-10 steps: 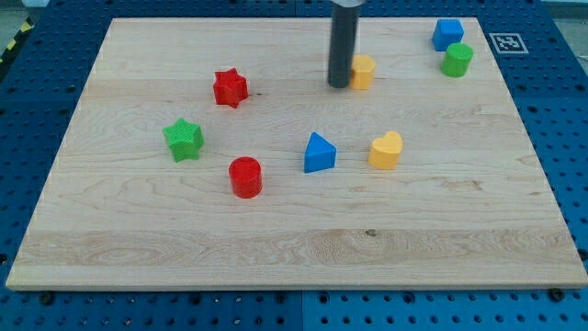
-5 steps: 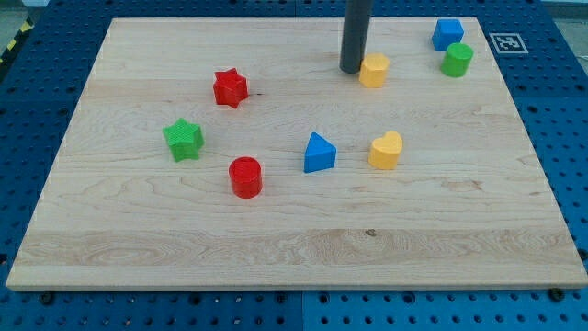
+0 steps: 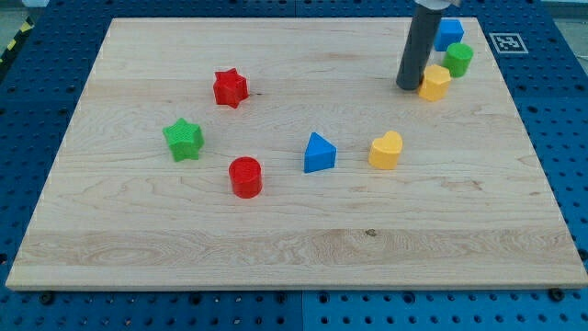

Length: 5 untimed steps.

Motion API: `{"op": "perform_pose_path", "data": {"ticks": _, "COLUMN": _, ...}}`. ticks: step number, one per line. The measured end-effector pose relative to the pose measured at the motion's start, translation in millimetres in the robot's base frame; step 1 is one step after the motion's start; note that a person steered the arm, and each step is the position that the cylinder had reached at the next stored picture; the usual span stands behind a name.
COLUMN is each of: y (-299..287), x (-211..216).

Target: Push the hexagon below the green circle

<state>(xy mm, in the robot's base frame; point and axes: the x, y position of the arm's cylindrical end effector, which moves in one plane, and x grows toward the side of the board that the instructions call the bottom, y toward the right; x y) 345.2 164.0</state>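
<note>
Pale wooden worktop on blue pegboard. Near top right corner: yellow hexagon, just left of and slightly below green circle, blue block above. Nearly done; a short push rightward left, judging by position. No pincer: only my tip, touching hexagon's left side.

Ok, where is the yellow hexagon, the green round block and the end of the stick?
yellow hexagon (image 3: pixel 436 83), camera view, on its top face.
green circle (image 3: pixel 458 59), camera view, on its side wall.
my tip (image 3: pixel 408 87), camera view, on the rod's very end, touching the hexagon's left side.
</note>
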Motion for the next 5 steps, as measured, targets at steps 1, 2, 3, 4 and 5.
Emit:
{"op": "perform_pose_path", "data": {"ticks": 1, "y": 12.1, "x": 4.1}}
{"op": "perform_pose_path", "data": {"ticks": 2, "y": 14.0, "x": 6.1}}
{"op": "perform_pose_path", "data": {"ticks": 3, "y": 14.4, "x": 8.8}}
{"op": "perform_pose_path", "data": {"ticks": 4, "y": 21.3, "x": 10.9}}
{"op": "perform_pose_path", "data": {"ticks": 5, "y": 32.9, "x": 10.9}}
